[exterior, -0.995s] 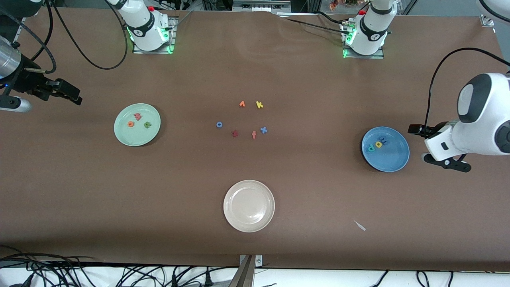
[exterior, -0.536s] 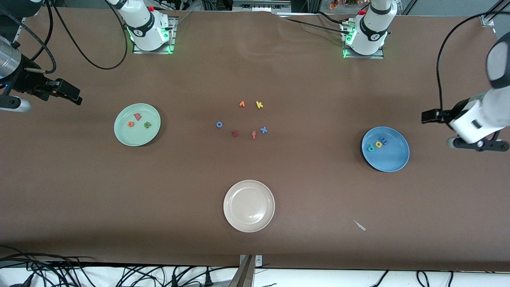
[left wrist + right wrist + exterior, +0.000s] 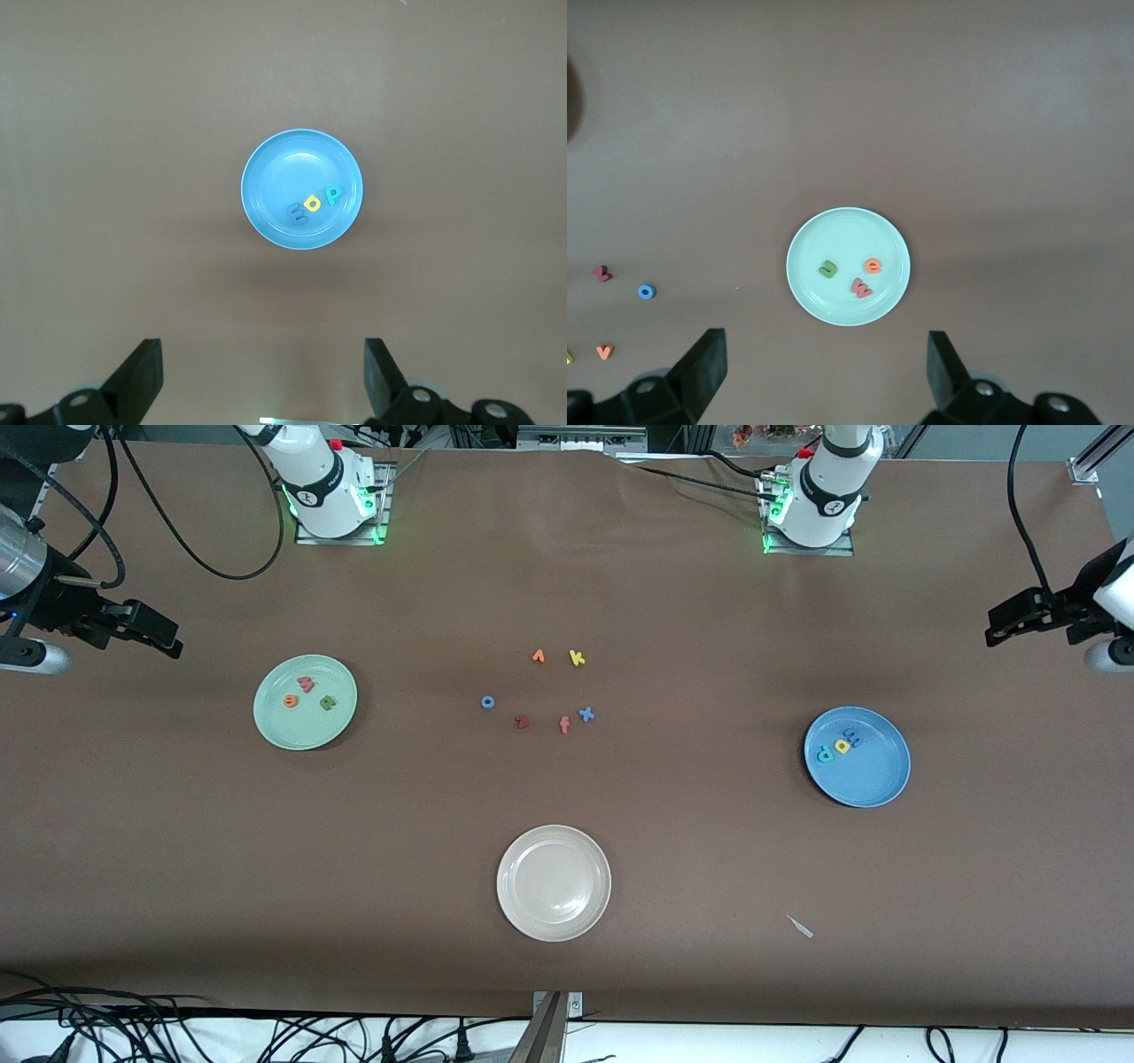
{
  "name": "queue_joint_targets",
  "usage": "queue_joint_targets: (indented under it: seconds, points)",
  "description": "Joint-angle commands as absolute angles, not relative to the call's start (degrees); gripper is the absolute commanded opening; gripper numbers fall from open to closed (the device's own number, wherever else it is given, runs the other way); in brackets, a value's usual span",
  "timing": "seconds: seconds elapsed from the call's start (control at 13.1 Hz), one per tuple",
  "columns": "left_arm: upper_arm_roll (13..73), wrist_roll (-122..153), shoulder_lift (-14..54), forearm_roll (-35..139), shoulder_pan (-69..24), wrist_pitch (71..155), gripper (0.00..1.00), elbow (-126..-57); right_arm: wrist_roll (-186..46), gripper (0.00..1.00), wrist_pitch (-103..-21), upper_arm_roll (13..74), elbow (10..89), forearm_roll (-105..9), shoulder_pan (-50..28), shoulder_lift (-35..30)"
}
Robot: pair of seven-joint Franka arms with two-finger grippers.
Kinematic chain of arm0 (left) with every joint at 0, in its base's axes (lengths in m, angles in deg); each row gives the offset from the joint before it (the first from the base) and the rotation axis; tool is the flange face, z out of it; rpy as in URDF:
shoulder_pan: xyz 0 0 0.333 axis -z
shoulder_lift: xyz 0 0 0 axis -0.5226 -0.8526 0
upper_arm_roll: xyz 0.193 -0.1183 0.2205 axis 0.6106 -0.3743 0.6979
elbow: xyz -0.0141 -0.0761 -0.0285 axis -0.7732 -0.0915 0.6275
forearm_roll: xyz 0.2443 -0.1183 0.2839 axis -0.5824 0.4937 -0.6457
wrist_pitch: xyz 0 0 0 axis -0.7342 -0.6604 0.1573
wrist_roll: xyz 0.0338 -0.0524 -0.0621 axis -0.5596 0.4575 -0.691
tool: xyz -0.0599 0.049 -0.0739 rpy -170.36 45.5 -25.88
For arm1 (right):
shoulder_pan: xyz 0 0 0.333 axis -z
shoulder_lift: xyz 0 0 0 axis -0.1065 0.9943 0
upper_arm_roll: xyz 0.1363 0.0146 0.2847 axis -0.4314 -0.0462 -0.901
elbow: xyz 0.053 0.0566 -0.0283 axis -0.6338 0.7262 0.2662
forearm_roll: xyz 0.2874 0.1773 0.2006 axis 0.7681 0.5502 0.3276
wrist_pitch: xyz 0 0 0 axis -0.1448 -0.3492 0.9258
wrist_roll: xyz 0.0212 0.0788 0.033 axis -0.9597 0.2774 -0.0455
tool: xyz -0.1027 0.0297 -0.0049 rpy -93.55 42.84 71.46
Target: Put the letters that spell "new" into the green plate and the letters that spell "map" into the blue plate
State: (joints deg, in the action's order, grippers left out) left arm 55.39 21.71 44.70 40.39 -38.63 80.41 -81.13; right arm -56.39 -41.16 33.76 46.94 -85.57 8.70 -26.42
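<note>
Both plates filled, green plate (image 3: 848, 266) and blue plate (image 3: 302, 189) each under a wide-spread gripper.

Bright, even overhead light covers the brown tabletop (image 3: 709, 850). The plates cast soft, short shadows, and faint glare sits on the blue plate (image 3: 266, 168). Both wrist views look slightly soft, dimmer at the corners.

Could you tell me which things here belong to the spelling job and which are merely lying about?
Job:
green plate holding n, e, w
blue plate holding m, a, p

Lying about:
cream plate
loose letters at mid-table: orange v, yellow k, blue o, dark red z, orange f, blue x
</note>
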Motion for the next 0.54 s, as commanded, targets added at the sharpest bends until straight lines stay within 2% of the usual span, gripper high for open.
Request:
queue_joint_targets:
  seconds: [0.0, 0.46]
  points:
    - [56.4, 21.1, 45.0, 44.2, -38.7, 79.6, 1.0, -80.3, -57.2, 1.0, -40.7, 33.4, 47.5, -84.6, 9.4, -27.5]
    - [56.3, 21.9, 44.3, 44.5, -40.0, 84.0, 1.0, -79.8, -57.2, 1.0, -40.7, 33.4, 47.5, -84.6, 9.4, -27.5]
